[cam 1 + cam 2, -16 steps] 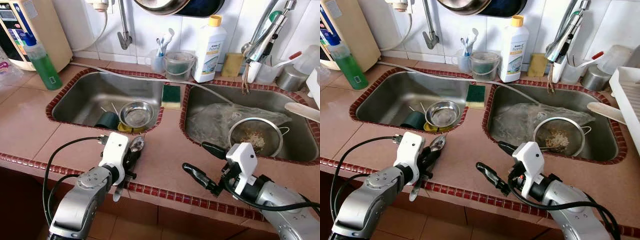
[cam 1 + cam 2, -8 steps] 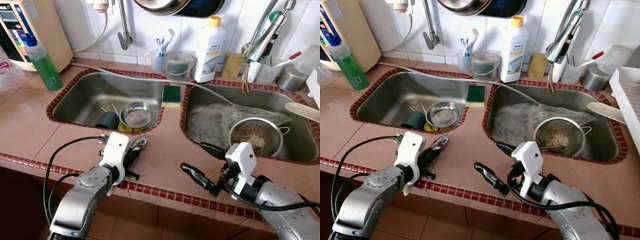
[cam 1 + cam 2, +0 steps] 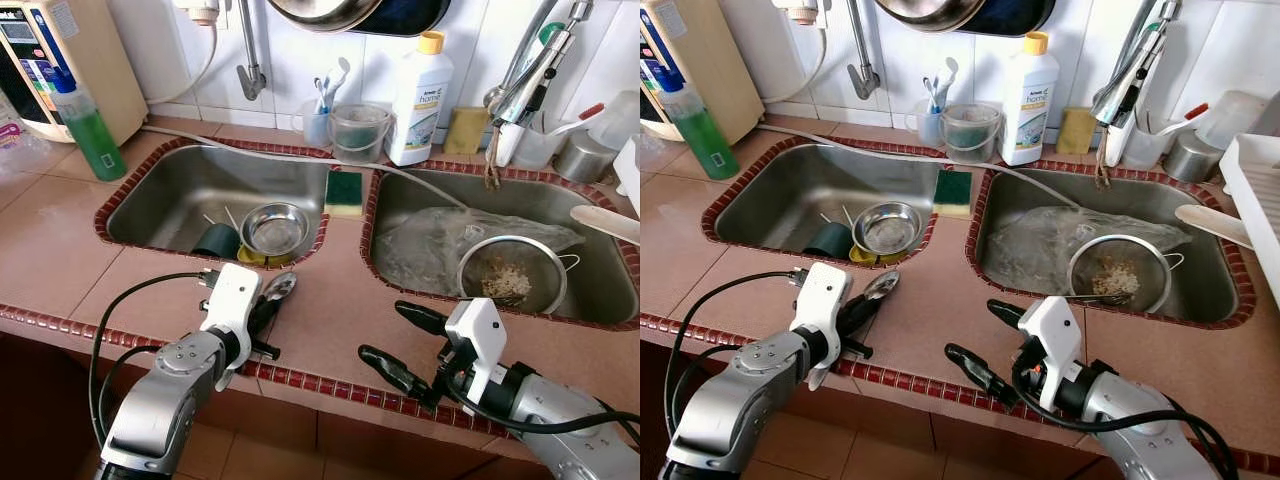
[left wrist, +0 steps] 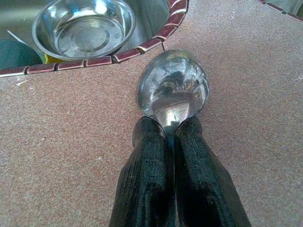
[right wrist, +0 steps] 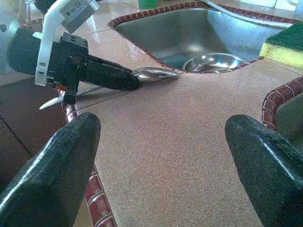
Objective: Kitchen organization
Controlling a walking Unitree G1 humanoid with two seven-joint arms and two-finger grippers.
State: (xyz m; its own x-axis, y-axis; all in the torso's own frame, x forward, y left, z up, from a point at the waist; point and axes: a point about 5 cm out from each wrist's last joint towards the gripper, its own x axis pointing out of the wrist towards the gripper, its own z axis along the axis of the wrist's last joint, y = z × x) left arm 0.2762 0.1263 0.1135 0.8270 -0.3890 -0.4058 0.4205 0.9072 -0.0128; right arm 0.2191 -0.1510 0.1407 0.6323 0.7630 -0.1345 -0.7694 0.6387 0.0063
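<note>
Looks like we're at the carry stage of the kitchen tidy-up: the left gripper (image 4: 171,130) is pinched tight on a spoon (image 4: 173,87), gripping it right at the neck so the bowl pokes out past the fingertips and the handle trails back over the counter edge. The spoon sits low over the counter (image 3: 330,300), just in front of the tiled rim of the left sink (image 3: 170,195), and I honestly can't tell if it's touching the surface or floating a hair above. My guess is the next move is getting it somewhere sensible. The steel bowl (image 3: 273,228) sitting in that sink with a dark cup (image 3: 214,240) beside it is the nearest spot, though a rack on the far right is another option. Either way it'd need a lift to clear the rim, then a short reach forward, and the grip is so close to the spoon's bowl that it could swivel if bumped. The left arm is bent up from below the counter, forearm pointing toward the sink, wrist roughly level. The right gripper (image 3: 402,340) hangs over the front edge of the counter, near the right sink (image 3: 600,300) with the strainer (image 3: 511,275) in it, fingers spread wide and holding nothing, pointed across toward the spoon. It could be lining up for a handoff, but that's just me guessing.
</note>
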